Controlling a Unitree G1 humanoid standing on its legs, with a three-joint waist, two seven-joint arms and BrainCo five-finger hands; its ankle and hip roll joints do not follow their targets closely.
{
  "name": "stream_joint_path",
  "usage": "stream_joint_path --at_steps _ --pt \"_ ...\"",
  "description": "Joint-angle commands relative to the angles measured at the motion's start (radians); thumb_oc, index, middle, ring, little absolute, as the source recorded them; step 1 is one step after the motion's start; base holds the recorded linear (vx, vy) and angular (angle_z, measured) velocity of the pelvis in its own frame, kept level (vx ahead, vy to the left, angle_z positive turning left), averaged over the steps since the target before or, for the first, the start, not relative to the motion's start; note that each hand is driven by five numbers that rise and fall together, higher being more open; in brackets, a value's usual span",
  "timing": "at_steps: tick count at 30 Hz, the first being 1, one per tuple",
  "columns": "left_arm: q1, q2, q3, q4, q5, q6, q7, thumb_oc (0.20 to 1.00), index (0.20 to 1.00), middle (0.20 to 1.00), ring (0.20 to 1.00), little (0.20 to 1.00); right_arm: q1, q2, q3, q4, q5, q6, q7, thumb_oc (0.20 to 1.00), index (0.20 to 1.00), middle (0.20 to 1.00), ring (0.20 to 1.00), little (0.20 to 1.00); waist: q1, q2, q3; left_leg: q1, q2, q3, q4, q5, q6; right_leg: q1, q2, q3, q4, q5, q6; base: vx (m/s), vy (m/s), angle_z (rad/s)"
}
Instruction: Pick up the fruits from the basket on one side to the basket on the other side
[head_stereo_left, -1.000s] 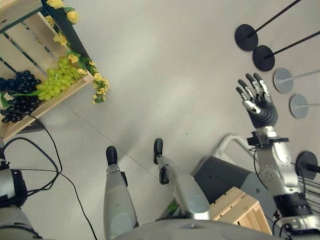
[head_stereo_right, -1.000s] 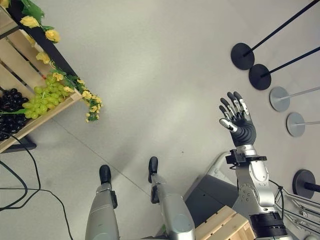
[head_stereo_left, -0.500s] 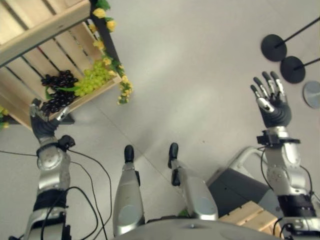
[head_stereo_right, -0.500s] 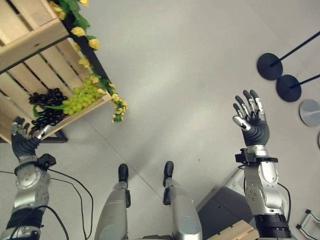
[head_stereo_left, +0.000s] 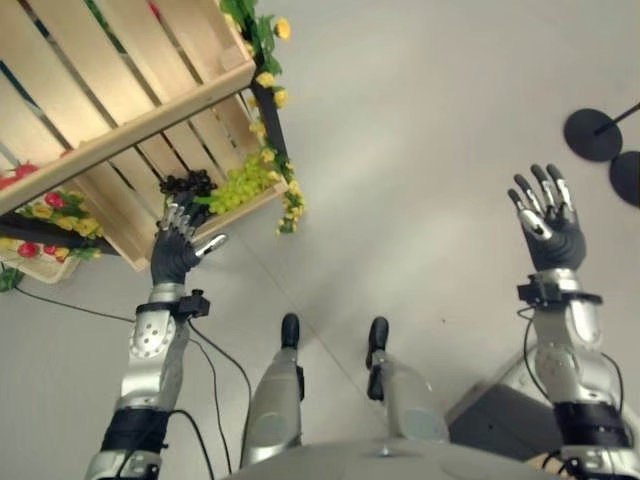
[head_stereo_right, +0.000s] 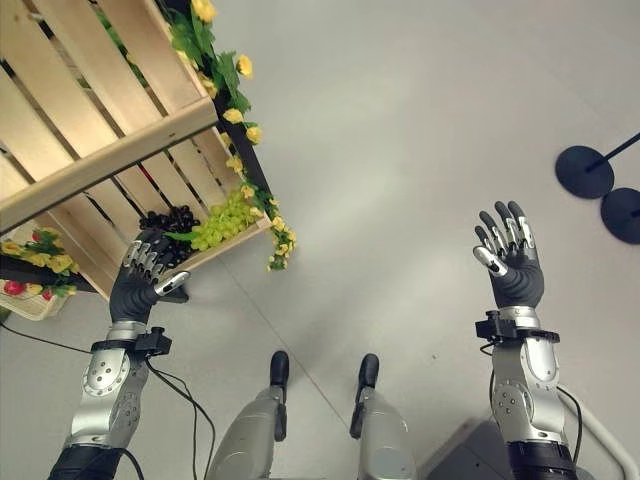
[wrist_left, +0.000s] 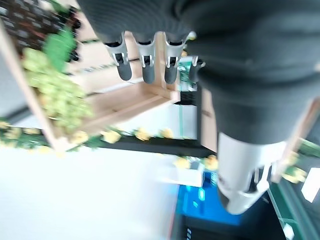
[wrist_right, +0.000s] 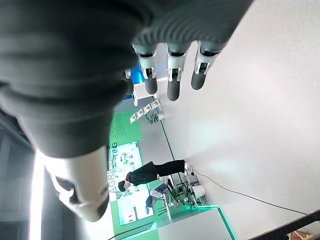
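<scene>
A slatted wooden crate (head_stereo_right: 226, 248) at the left holds a bunch of green grapes (head_stereo_right: 222, 222) and a bunch of black grapes (head_stereo_right: 168, 219). My left hand (head_stereo_right: 140, 286) is raised just in front of the crate's low edge, below the black grapes, open with its fingers spread and holding nothing. In the left wrist view its fingers (wrist_left: 145, 61) point at the crate's rim (wrist_left: 125, 106), with the green grapes (wrist_left: 55, 90) beside them. My right hand (head_stereo_right: 512, 272) is held up far to the right over bare floor, open and empty.
A second, larger slatted crate (head_stereo_right: 100, 165) hangs over the grape crate. Yellow flowers with green leaves (head_stereo_right: 255, 195) run down the crates' black corner post. A small basket of red fruit (head_stereo_right: 22, 298) sits low at the left. Black round stand bases (head_stereo_right: 585, 172) lie at the far right.
The camera has swung left, bringing the crates further into view. My left hand has risen from beside the crate to just under the black grapes. My right hand stays raised and open.
</scene>
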Motion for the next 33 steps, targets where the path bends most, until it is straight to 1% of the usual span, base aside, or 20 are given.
stream_joint_path --at_steps 1,7,9,13,15,16,17,18,19,20,21,22,23,24,25,26,28,30,32,33 --pt "-0.033 0.065 0.009 -0.062 0.045 -0.07 -0.007 1.0 1.0 1.0 1.0 1.0 -0.007 -0.008 -0.016 -0.03 -0.016 -0.054 -0.014 1.0 1.0 1.0 1.0 1.0 -0.033 -0.033 -0.049 0.031 0.001 0.0 0.031 -0.059 -0.014 0.017 -0.032 0.011 0.053 -0.066 0.052 0.01 -0.015 0.06" --pt "-0.045 0.059 -0.007 -0.071 0.039 -0.064 0.0 1.0 1.0 1.0 1.0 1.0 0.019 -0.007 -0.047 -0.042 -0.05 -0.061 -0.039 1.0 1.0 1.0 1.0 1.0 -0.062 -0.03 -0.071 0.079 0.037 0.013 0.033 -0.065 -0.024 0.025 -0.008 0.037 0.118 -0.111 0.039 0.03 -0.066 -0.04" --pt "-0.054 0.062 -0.017 -0.092 0.049 -0.062 -0.001 1.0 1.0 1.0 1.0 1.0 0.037 -0.009 -0.078 -0.036 -0.056 -0.07 -0.051 1.0 1.0 1.0 1.0 1.0 -0.087 -0.035 -0.09 0.104 0.065 0.026 0.054 -0.074 -0.032 0.036 0.026 0.063 0.136 -0.134 0.025 0.04 -0.169 -0.11" --pt "-0.056 0.055 -0.02 -0.098 0.051 -0.062 0.0 1.0 1.0 1.0 1.0 1.0 0.058 -0.022 -0.11 -0.039 -0.072 -0.076 -0.06 1.0 1.0 1.0 1.0 1.0 -0.105 -0.045 -0.106 0.116 0.098 0.043 0.1 -0.079 -0.042 0.059 0.063 0.089 0.129 -0.15 0.005 0.03 -0.151 -0.34" --pt "-0.059 0.05 -0.022 -0.098 0.041 -0.058 0.0 1.0 1.0 1.0 1.0 1.0 0.071 -0.027 -0.127 -0.037 -0.068 -0.08 -0.062 1.0 1.0 1.0 1.0 1.0 -0.114 -0.05 -0.114 0.118 0.129 0.052 0.155 -0.061 -0.051 0.077 0.096 0.111 0.126 -0.157 -0.016 0.03 -0.244 -0.45" --pt "-0.055 0.051 -0.018 -0.106 0.046 -0.057 -0.001 1.0 1.0 1.0 1.0 1.0 0.083 -0.031 -0.144 -0.036 -0.071 -0.086 -0.066 1.0 1.0 1.0 1.0 1.0 -0.12 -0.055 -0.122 0.115 0.149 0.047 0.227 -0.027 -0.054 0.103 0.127 0.139 0.112 -0.16 -0.037 0.05 -0.279 -0.46" --pt "-0.053 0.049 -0.017 -0.105 0.045 -0.054 0.0 1.0 1.0 1.0 1.0 1.0 0.089 -0.033 -0.149 -0.036 -0.071 -0.088 -0.067 1.0 1.0 1.0 1.0 1.0 -0.12 -0.056 -0.122 0.112 0.154 0.039 0.262 -0.01 -0.053 0.119 0.141 0.153 0.102 -0.159 -0.048 0.04 -0.275 -0.45" --pt "-0.052 0.047 -0.018 -0.103 0.042 -0.052 0.001 1.0 1.0 1.0 1.0 1.0 0.093 -0.037 -0.155 -0.041 -0.075 -0.091 -0.071 1.0 1.0 1.0 1.0 1.0 -0.117 -0.06 -0.119 0.104 0.145 0.016 0.304 0.01 -0.054 0.128 0.151 0.168 0.096 -0.154 -0.056 0.0 -0.121 -0.42" --pt "-0.052 0.047 -0.019 -0.103 0.041 -0.052 0.001 1.0 1.0 1.0 1.0 1.0 0.094 -0.036 -0.156 -0.042 -0.076 -0.09 -0.072 1.0 1.0 1.0 1.0 1.0 -0.116 -0.058 -0.116 0.102 0.147 0.014 0.313 0.007 -0.055 0.131 0.153 0.168 0.094 -0.152 -0.056 0.0 -0.116 -0.46" --pt "-0.044 0.037 -0.011 -0.108 0.033 -0.049 0.004 1.0 1.0 1.0 1.0 1.0 0.095 -0.044 -0.166 -0.042 -0.081 -0.091 -0.08 1.0 1.0 1.0 1.0 1.0 -0.117 -0.059 -0.118 0.083 0.123 -0.027 0.356 0.0 -0.042 0.148 0.164 0.192 0.08 -0.155 -0.065 0.0 -0.056 -0.5" --pt "-0.04 0.037 -0.008 -0.113 0.039 -0.048 0.008 1.0 1.0 1.0 1.0 1.0 0.091 -0.047 -0.169 -0.037 -0.082 -0.093 -0.087 1.0 1.0 1.0 1.0 1.0 -0.114 -0.057 -0.119 0.074 0.098 -0.055 0.355 -0.007 -0.036 0.149 0.167 0.212 0.075 -0.152 -0.066 0.01 -0.052 -0.45" --pt "-0.04 0.036 -0.009 -0.114 0.04 -0.048 0.009 1.0 1.0 1.0 1.0 1.0 0.091 -0.048 -0.169 -0.036 -0.082 -0.093 -0.088 1.0 1.0 1.0 1.0 1.0 -0.114 -0.057 -0.119 0.074 0.098 -0.053 0.357 -0.009 -0.035 0.15 0.166 0.213 0.074 -0.152 -0.065 0.05 0.038 -0.4" --pt "-0.029 0.033 0.005 -0.121 0.051 -0.05 0.019 1.0 1.0 1.0 1.0 1.0 0.08 -0.059 -0.169 -0.034 -0.097 -0.093 -0.096 1.0 1.0 1.0 1.0 1.0 -0.105 -0.055 -0.116 0.051 0.025 -0.106 0.327 -0.088 -0.013 0.155 0.173 0.259 0.076 -0.154 -0.058 0.04 0.041 -0.35" --pt "-0.029 0.033 0.006 -0.122 0.051 -0.05 0.02 1.0 1.0 1.0 1.0 1.0 0.078 -0.059 -0.169 -0.034 -0.097 -0.093 -0.097 1.0 1.0 1.0 1.0 1.0 -0.105 -0.056 -0.117 0.049 0.024 -0.104 0.324 -0.082 -0.012 0.152 0.171 0.26 0.075 -0.15 -0.057 0.06 0.077 -0.5" --pt "-0.017 0.031 0.017 -0.129 0.056 -0.054 0.024 1.0 1.0 1.0 1.0 1.0 0.068 -0.066 -0.164 -0.026 -0.102 -0.093 -0.099 1.0 1.0 1.0 1.0 1.0 -0.104 -0.055 -0.119 0.045 -0.002 -0.129 0.295 -0.106 -0.004 0.149 0.175 0.29 0.076 -0.145 -0.052 0.05 0.094 -0.68" --pt "-0.009 0.032 0.021 -0.13 0.063 -0.06 0.032 1.0 1.0 1.0 1.0 1.0 0.057 -0.07 -0.156 -0.016 -0.108 -0.095 -0.103 1.0 1.0 1.0 1.0 1.0 -0.095 -0.052 -0.113 0.039 -0.032 -0.172 0.287 -0.128 -0.002 0.148 0.186 0.329 0.088 -0.146 -0.048 0.07 0.142 -0.86" --pt "0.003 0.024 0.036 -0.127 0.057 -0.072 0.041 1.0 1.0 1.0 1.0 1.0 0.027 -0.081 -0.129 -0.009 -0.126 -0.09 -0.108 1.0 1.0 1.0 1.0 1.0 -0.08 -0.044 -0.111 0.029 -0.098 -0.253 0.252 -0.119 0.0 0.137 0.201 0.398 0.099 -0.136 -0.036 0.03 0.162 -0.64" --pt "0.02 0.015 0.045 -0.127 0.042 -0.076 0.041 1.0 1.0 1.0 1.0 1.0 0.012 -0.087 -0.107 -0.004 -0.134 -0.085 -0.109 1.0 1.0 1.0 1.0 1.0 -0.078 -0.036 -0.112 0.052 -0.105 -0.252 0.237 -0.14 0.013 0.126 0.205 0.429 0.121 -0.14 -0.028 0.01 0.161 -1.2" --pt "0.022 0.016 0.048 -0.126 0.04 -0.085 0.037 1.0 1.0 1.0 1.0 1.0 0.003 -0.077 -0.088 0.011 -0.144 -0.064 -0.104 1.0 1.0 1.0 1.0 1.0 -0.094 -0.035 -0.126 0.088 -0.08 -0.169 0.202 -0.153 0.032 0.098 0.19 0.46 0.141 -0.138 -0.01 0.04 0.251 -1.38" --pt "0.023 0.016 0.048 -0.126 0.04 -0.085 0.037 1.0 1.0 1.0 1.0 1.0 0.003 -0.077 -0.088 0.011 -0.145 -0.064 -0.105 1.0 1.0 1.0 1.0 1.0 -0.089 -0.037 -0.126 0.091 -0.079 -0.163 0.2 -0.153 0.033 0.098 0.19 0.465 0.141 -0.138 -0.009 0.06 0.16 -0.63"
